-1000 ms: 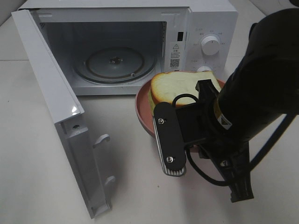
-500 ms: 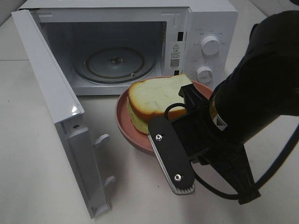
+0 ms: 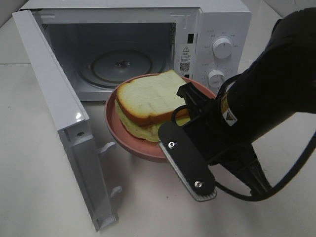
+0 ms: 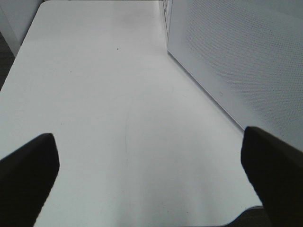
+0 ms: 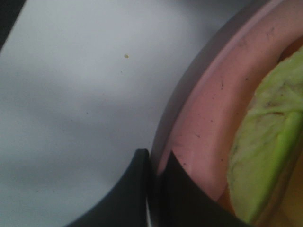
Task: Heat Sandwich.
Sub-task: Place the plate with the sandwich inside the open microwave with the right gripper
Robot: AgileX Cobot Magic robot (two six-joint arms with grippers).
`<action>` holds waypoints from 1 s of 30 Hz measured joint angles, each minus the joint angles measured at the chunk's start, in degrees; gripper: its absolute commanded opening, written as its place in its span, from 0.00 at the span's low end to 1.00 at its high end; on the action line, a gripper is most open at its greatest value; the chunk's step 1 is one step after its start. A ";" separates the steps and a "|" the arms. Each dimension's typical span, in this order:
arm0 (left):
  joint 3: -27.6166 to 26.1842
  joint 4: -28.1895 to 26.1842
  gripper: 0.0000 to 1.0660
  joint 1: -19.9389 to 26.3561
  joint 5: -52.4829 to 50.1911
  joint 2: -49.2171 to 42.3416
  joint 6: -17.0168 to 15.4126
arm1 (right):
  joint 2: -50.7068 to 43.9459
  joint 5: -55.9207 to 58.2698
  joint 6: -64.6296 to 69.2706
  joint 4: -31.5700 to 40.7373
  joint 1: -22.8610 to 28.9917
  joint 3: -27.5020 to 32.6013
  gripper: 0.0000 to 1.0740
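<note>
Where your right pincer (image 5: pixel 154 158) meets the pink plate (image 3: pixel 114 123), its jaws are pinched tight on the rim, at roughly the plate's 4 o'clock. Sandwich (image 3: pixel 148 101) lies on that plate, at 6 o'clock of the microwave's (image 3: pixel 222 19) glass turntable (image 3: pixel 121 64), just outside the cavity. Door (image 3: pixel 54 98) stands open at the plate's 9 o'clock. Your left pincer (image 4: pixel 149 165): spread wide, holding nothing, over the table (image 4: pixel 94 71).

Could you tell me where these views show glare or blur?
Exterior high: sharp, with a small glare spot on the microwave door. Left wrist: evenly lit, the fingertips of the left gripper dark and soft. Right wrist: very close, so the plate and the sandwich filling are blurred.
</note>
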 measured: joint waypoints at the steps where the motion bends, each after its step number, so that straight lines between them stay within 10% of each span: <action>1: 0.00 0.00 0.94 0.00 0.00 0.00 0.00 | 0.00 -0.06 -3.78 0.74 -1.38 0.00 0.00; 30: 0.00 0.00 0.94 0.00 0.00 0.00 0.00 | 5.27 -6.82 -22.40 6.65 -9.97 -2.46 0.00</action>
